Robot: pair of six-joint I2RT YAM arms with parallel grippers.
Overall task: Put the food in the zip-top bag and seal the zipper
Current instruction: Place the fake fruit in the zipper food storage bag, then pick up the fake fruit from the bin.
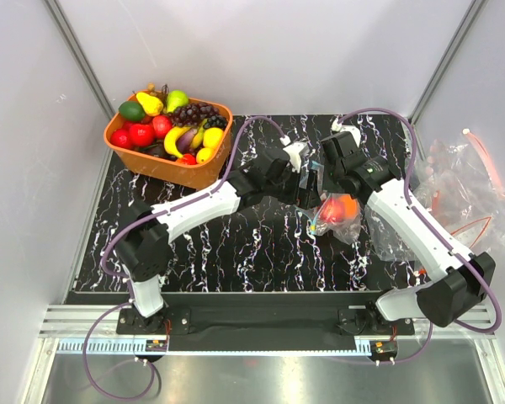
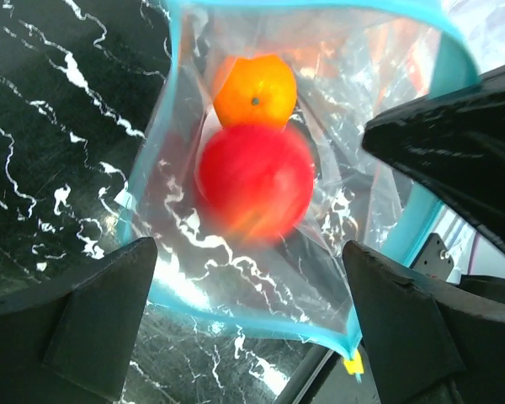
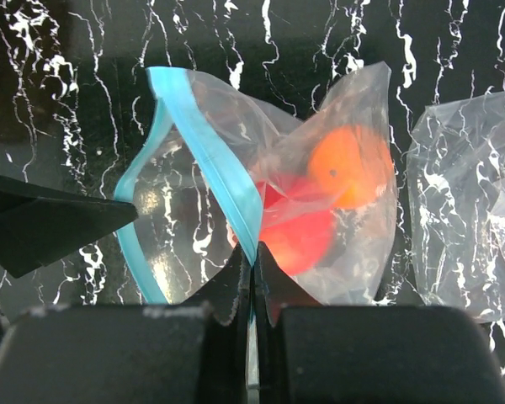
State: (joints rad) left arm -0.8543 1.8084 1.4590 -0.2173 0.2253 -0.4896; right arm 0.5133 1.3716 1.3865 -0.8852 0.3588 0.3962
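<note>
So the clear thin plastic zip-top bag [image 1: 353, 227] is held up by the right claw over the black white-veined marble worktop [image 1: 236, 244], a bit right of centre, in front of both arms. Two pieces are inside it already: a glossy round red toy fruit [image 2: 254, 181] and a small orange toy fruit [image 2: 254, 91]. They're touching each other, with the orange one deeper in from the mouth.

The narrow light blue zipper strip [image 3: 206, 147] is gaping, its two lips bowed apart into a loop. The right claw [image 3: 252, 257] has its fingers pressed together on one lip of that strip, pinching it right at the tips. The left claw [image 2: 248, 252] is spread wide — in its wrist view there's a finger on either side of the bag mouth, looking straight into the opening, and it's gripping nothing.

The rest of the toy fruit sits in the orange plastic basket [image 1: 172, 168] at the far left corner of the worktop — red, yellow and green pieces plus a dark grape bunch, all piled in. A heap of other clear plastic bags with red-orange strips [image 1: 467, 189] lies at the right edge, beside the right arm.
</note>
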